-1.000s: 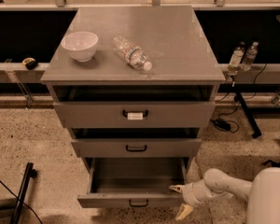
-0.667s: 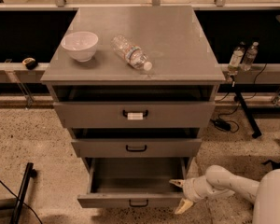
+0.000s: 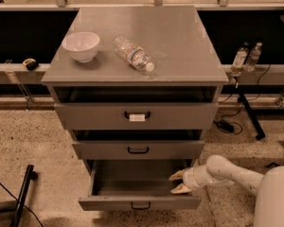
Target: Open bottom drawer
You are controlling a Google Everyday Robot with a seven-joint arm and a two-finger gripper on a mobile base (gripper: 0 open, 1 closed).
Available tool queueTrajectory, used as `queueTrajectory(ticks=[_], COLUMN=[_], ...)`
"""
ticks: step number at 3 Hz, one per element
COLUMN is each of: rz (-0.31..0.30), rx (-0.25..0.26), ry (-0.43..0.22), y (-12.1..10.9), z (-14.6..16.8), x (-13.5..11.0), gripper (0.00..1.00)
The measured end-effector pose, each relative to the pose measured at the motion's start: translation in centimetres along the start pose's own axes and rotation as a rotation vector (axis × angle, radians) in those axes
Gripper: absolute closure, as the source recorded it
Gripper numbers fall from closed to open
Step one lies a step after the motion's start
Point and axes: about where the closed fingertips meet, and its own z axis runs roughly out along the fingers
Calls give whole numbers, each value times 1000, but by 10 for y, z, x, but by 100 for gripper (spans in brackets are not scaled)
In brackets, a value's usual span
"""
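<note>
The bottom drawer [image 3: 139, 203] of the grey metal cabinet is pulled out toward me, its inside showing empty and its small black loop handle [image 3: 140, 205] on the short flat front. My gripper [image 3: 181, 182] reaches in from the right, with its two pale fingers apart over the drawer's right inner side. One fingertip [image 3: 176, 175] is toward the back, the other lies near the front wall. It holds nothing.
Above are the middle drawer [image 3: 138, 149] and the top drawer [image 3: 137, 116] with a white label on its handle. On the cabinet top sit a white bowl [image 3: 81, 46] and a lying plastic bottle [image 3: 132, 53]. A black stand leg [image 3: 22, 193] is at the lower left.
My gripper has moved up and left, from the drawer's front right corner to over its right inner side. The drawer stays pulled out.
</note>
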Motion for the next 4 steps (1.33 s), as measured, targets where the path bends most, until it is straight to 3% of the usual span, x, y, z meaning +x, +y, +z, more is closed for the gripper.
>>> queueTrajectory(ticks=[1,2,3,4], rz=[37,56,73,79], rx=[21,22,28,-20], ry=[-9,-13,-34,5], y=[-24,-29,-26,-13], z=[39,65,93,118], x=[5,8,19,28], gripper=[83,100,100,100])
